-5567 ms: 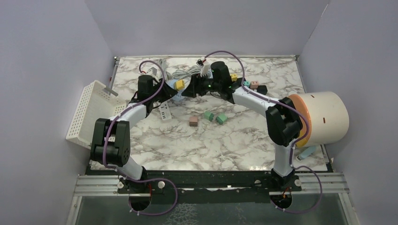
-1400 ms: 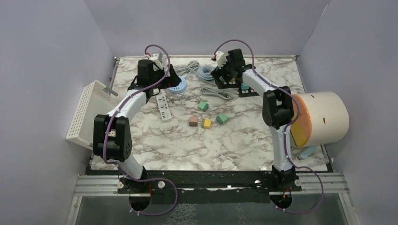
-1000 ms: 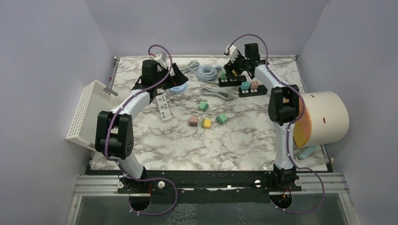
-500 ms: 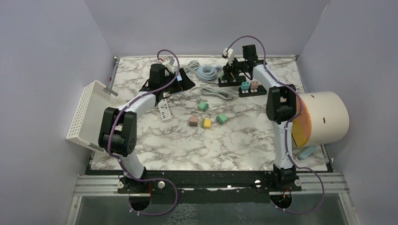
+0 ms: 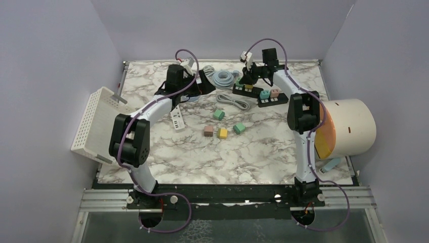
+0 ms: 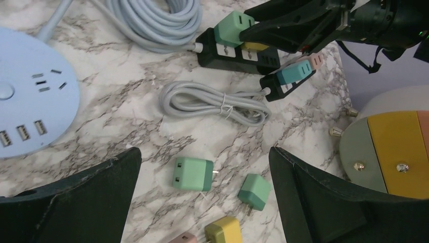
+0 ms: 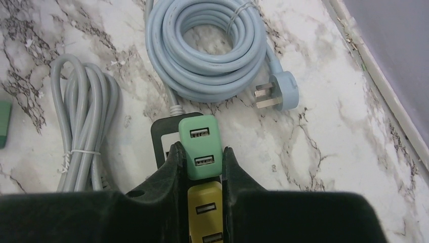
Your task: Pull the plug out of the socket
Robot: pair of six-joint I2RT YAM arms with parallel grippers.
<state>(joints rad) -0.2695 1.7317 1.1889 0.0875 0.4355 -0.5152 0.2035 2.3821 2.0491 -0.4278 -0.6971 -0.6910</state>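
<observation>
Right now my right gripper [image 7: 200, 152] is clamped on the green plug [image 7: 199, 137]. The plug sits at the end of the black power strip [image 7: 161, 135], just beside a yellow plug [image 7: 205, 212]. My left gripper [image 6: 205, 152] hangs wide open above the marble table [image 6: 126, 126], near the round blue socket hub [image 6: 30, 111].

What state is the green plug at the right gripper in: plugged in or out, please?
Plugged in: the green plug sits on the black power strip, the right gripper clamping its sides.

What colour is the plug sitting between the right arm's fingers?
Green; the green plug shows best in the right wrist view.
</observation>
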